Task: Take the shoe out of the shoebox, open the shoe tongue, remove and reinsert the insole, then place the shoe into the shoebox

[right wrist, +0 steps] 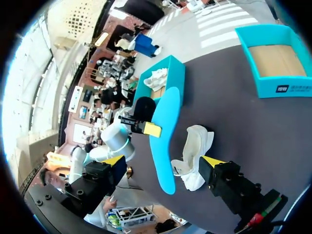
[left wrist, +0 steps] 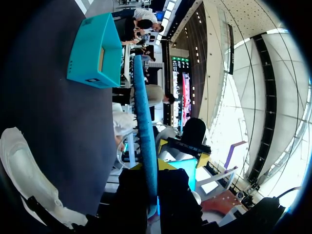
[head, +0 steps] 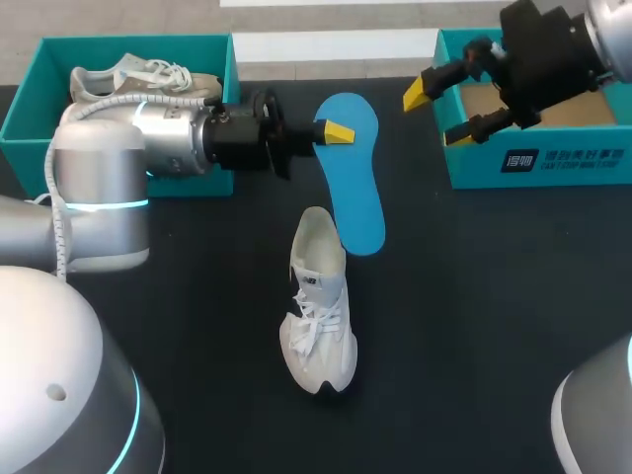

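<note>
One white shoe (head: 318,306) lay on the dark table (head: 494,326), nearest the robot. Its laces faced up, its toe pointed toward the robot and its open collar pointed away.

Just beyond the collar was the blue insole (head: 355,188), stretching away from the shoe and angled slightly leftward. From above, its near end overlapped the shoe's heel, though whether the two touched could not be told.

The left gripper (head: 331,131) came in from the left side and was clamped on the insole's far portion. One yellow tip showed on top of it. The left wrist view showed the insole edge-on, pinched between the two fingers and running straight out ahead of them.

Farther back on the left stood the left shoebox (head: 20,118), teal, with a second shoe (head: 148,79) lying inside it.

At the far right stood the right shoebox (head: 538,163), also teal, with its brown cardboard floor showing. The right gripper (head: 439,114) hung over that box's left wall, its fingers spread wide and holding nothing.
</note>
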Available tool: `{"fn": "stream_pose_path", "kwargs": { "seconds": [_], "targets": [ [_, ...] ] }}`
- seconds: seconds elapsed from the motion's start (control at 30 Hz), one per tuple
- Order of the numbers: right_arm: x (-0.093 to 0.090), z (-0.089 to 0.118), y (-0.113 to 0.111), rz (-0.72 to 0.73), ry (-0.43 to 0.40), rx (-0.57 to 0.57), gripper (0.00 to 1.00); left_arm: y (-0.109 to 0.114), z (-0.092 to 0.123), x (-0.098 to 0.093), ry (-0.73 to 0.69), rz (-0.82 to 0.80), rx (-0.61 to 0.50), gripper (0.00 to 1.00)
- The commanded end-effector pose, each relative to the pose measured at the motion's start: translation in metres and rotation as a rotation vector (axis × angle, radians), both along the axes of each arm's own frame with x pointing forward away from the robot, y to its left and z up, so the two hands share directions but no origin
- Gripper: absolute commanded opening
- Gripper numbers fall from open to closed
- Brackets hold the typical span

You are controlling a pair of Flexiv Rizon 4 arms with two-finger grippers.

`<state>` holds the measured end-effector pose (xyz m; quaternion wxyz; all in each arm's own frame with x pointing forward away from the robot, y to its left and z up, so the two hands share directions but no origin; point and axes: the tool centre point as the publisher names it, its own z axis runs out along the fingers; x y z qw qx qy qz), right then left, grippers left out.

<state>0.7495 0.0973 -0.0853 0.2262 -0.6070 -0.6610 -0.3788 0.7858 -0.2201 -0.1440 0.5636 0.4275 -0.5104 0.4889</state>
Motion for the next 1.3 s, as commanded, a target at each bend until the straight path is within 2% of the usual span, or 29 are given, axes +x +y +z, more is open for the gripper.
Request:
{"fn": "stream_pose_path", "kwargs": {
  "seconds": [0.03, 0.37, 0.63, 0.83, 0.9, 1.0, 1.03, 1.3],
  "targets": [
    [-0.001, -0.010, -0.005, 0.054, -0.013, 0.280, 1.00, 0.000, 0.000, -0.001, 0.000, 0.002, -0.001, 0.00],
    [0.009, -0.030, -0.010, 0.096, 0.030, 0.439, 1.00, 0.000, 0.000, -0.001, 0.000, 0.002, -0.001, 0.00],
    [0.017, -0.051, -0.015, 0.091, 0.068, 0.459, 1.00, 0.000, 0.000, -0.001, 0.000, 0.002, -0.001, 0.00],
    [0.024, -0.053, -0.014, 0.098, 0.066, 0.463, 1.00, 0.000, 0.000, -0.001, 0.000, 0.002, -0.001, 0.00],
    [0.026, -0.053, -0.013, 0.099, 0.056, 0.499, 1.00, 0.000, 0.000, -0.001, 0.000, 0.002, -0.001, 0.00],
    [0.028, -0.051, -0.008, 0.159, 0.064, 0.491, 1.00, 0.000, 0.000, -0.001, 0.000, 0.002, -0.001, 0.00],
    [0.028, -0.049, -0.009, 0.121, 0.057, 0.489, 1.00, 0.000, 0.000, -0.001, 0.000, 0.002, -0.001, 0.00],
    [0.028, -0.049, -0.009, 0.121, 0.057, 0.489, 1.00, 0.000, 0.000, -0.001, 0.000, 0.002, -0.001, 0.00]
  ]
}}
